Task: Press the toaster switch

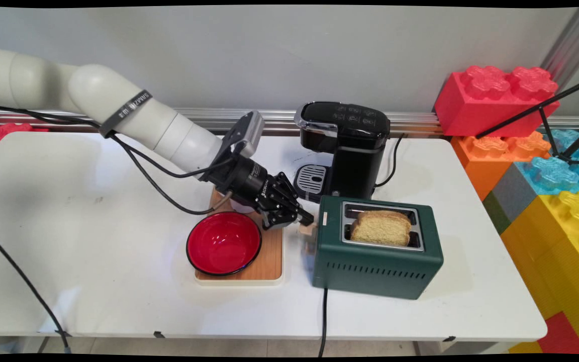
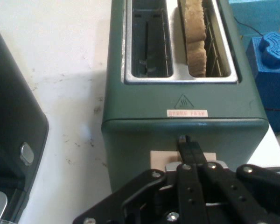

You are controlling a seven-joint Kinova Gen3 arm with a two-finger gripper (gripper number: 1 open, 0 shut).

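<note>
The claw point(image 1: 305, 217) reaches in from the left, its two fingers pressed together with no gap between them, their tips on the pale wooden lever point(image 2: 159, 159) at the left end of the green toaster point(image 1: 377, 264). In the hand view the closed fingertips point(image 2: 185, 145) sit just above the lever, against the toaster's end wall. The toaster stands near the front edge of the white worktop point(image 1: 93, 281), right of centre, with a slice of bread point(image 1: 381, 227) upright in one slot and the other slot empty. Just left of it, a red bowl point(image 1: 223, 243) rests on a wooden board point(image 1: 271, 264). A black coffee machine point(image 1: 344, 148) stands behind the toaster, towards the back edge. Large coloured blocks point(image 1: 546, 166) are stacked beyond the worktop's right edge.
</note>
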